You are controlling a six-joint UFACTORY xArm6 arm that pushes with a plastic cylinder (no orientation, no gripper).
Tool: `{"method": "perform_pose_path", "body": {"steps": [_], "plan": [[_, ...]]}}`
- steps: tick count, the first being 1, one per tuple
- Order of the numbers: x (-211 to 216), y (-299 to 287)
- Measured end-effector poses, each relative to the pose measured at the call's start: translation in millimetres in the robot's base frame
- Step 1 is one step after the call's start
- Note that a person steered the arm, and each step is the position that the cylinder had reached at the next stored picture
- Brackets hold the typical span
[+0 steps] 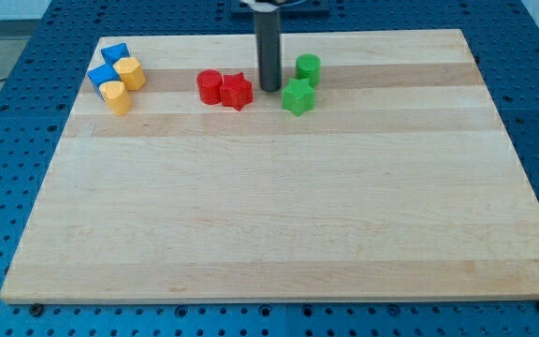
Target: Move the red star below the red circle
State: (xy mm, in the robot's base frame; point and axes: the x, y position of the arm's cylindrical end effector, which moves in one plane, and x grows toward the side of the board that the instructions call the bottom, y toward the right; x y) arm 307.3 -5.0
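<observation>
Red star (237,92) sits near the top of the wooden board (279,225), touching the red circle (211,87) on that block's right side. My tip (269,89), a bare rod with no jaws and holding nothing, stands just right of the star, between it and the green star (298,96). A green cylinder (308,68) lies above that, and two blue blocks (109,64) and two yellow blocks (122,84) cluster at the top left.

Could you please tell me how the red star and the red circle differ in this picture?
Shape: the red star has a pointed, notched outline, while the red circle is a smooth round cylinder.
Position: the red star lies to the view's right of the red circle, a touch lower, and nearer my tip.
Neighbours: the red star sits between the red circle and my tip; the red circle has open board to the view's left.
Both are red, similar in size, and seem to touch.
</observation>
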Motion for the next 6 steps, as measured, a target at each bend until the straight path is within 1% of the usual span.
{"method": "perform_pose_path", "body": {"steps": [1, 2, 3, 4, 5, 6], "plan": [[-44, -30], [-21, -52], [13, -44], [33, -39], [49, -56], [60, -13]]}}
